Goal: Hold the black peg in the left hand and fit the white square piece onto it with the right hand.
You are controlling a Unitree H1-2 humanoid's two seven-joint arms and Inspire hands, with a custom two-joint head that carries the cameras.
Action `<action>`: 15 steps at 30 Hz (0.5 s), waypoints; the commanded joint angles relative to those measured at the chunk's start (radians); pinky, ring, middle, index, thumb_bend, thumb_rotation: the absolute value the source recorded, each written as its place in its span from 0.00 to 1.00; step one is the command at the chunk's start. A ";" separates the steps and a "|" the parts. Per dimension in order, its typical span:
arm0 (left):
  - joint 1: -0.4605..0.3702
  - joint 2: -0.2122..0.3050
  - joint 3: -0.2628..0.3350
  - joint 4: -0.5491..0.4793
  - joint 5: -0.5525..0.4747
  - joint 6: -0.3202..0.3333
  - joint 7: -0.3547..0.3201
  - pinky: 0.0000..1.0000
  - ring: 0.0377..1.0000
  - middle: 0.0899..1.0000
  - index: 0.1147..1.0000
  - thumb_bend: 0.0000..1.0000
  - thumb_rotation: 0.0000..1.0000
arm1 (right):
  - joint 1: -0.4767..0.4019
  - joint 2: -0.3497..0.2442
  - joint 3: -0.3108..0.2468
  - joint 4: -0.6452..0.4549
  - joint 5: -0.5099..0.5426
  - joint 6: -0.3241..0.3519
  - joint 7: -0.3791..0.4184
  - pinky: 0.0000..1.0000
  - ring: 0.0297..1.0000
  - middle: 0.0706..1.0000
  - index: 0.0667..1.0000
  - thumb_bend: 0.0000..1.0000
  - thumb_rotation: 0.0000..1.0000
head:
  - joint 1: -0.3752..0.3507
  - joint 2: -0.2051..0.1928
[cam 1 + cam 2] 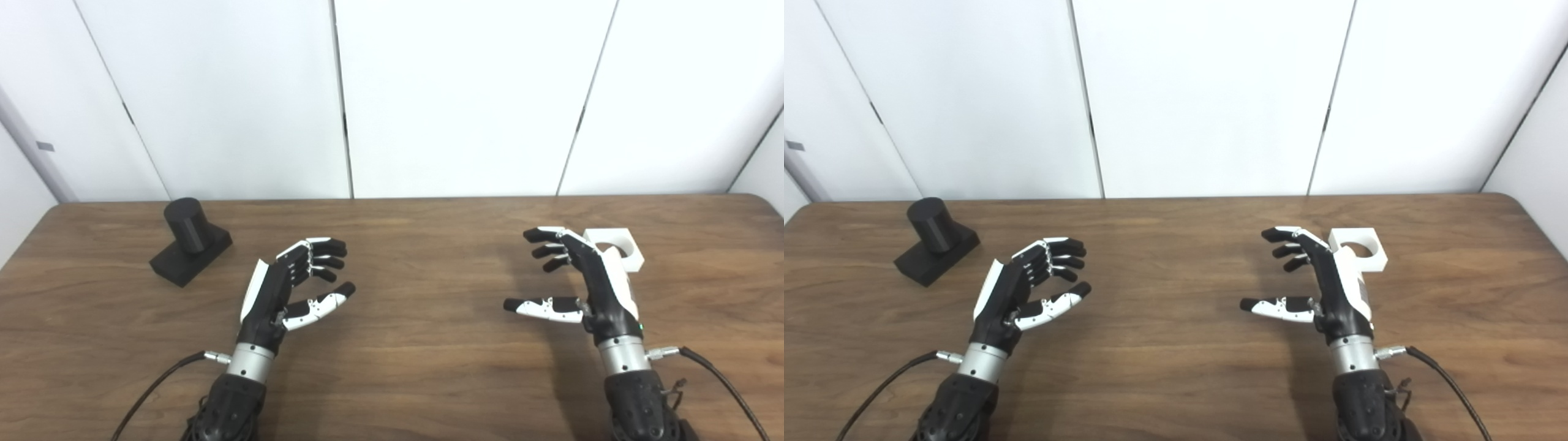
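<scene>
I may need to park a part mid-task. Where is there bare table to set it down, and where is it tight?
Widest bare patch: the table middle, between the left hand and right hand, back to the wall. The near right corner is also bare. Tight: between the black peg and the left hand, and beside the white square piece, right behind the right hand.

The right hand (pixel 591 278) is covering the near left corner of the white square piece (pixel 618 244) just behind it, while both forearms are running off the bottom edge.
</scene>
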 commanded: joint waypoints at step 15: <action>-0.040 -0.005 -0.012 0.005 -0.003 -0.048 0.002 0.55 0.63 0.66 0.62 0.58 0.01 | -0.021 -0.017 -0.007 -0.009 0.015 -0.057 -0.013 0.52 0.63 0.68 0.65 0.62 0.00 | 0.111 -0.018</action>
